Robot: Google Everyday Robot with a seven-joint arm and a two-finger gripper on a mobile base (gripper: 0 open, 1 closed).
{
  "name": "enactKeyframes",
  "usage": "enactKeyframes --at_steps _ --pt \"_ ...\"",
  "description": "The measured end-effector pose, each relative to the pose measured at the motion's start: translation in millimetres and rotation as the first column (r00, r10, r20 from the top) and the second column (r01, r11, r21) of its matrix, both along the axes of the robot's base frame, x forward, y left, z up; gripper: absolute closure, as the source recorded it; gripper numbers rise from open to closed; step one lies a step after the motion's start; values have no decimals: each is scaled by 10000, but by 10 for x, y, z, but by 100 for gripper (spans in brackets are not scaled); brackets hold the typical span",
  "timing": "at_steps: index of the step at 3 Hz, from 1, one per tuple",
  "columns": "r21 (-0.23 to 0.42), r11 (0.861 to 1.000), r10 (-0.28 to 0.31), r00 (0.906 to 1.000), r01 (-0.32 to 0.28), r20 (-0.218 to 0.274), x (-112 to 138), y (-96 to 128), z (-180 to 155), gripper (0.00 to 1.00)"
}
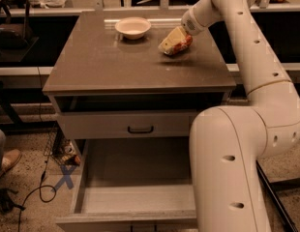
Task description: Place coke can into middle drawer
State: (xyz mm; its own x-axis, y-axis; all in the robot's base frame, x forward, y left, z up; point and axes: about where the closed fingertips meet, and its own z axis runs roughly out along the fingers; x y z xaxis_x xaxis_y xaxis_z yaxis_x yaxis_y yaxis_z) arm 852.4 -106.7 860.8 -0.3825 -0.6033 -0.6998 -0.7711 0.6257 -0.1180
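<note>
Gripper [174, 41] over the right rear of the bench [101, 66], jaws open at the tilted coke can [183, 43], with a cream bowl [133, 27] near its left. The middle drawer [135, 197] stands open below a shut drawer front [101, 125]. The robot arm [237, 178] hides the drawer's right part, and the can's markings are unreadable.

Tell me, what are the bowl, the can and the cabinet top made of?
The bowl looks like ceramic or plastic: cream, smooth, softly shiny. The coke can is likely thin metal, with an orange-red painted shine; it lies tilted at the back right of the cabinet top, which may be laminate or stone: brown-grey, faintly reflective.
</note>
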Motion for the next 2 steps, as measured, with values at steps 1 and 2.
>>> enactKeyframes --at_steps 1,2 --pt "-32 10000 74 9994 -75 -337 -25 82 -123 2" --pt "-26 10000 75 9986 -76 -516 -34 111 -197 24"
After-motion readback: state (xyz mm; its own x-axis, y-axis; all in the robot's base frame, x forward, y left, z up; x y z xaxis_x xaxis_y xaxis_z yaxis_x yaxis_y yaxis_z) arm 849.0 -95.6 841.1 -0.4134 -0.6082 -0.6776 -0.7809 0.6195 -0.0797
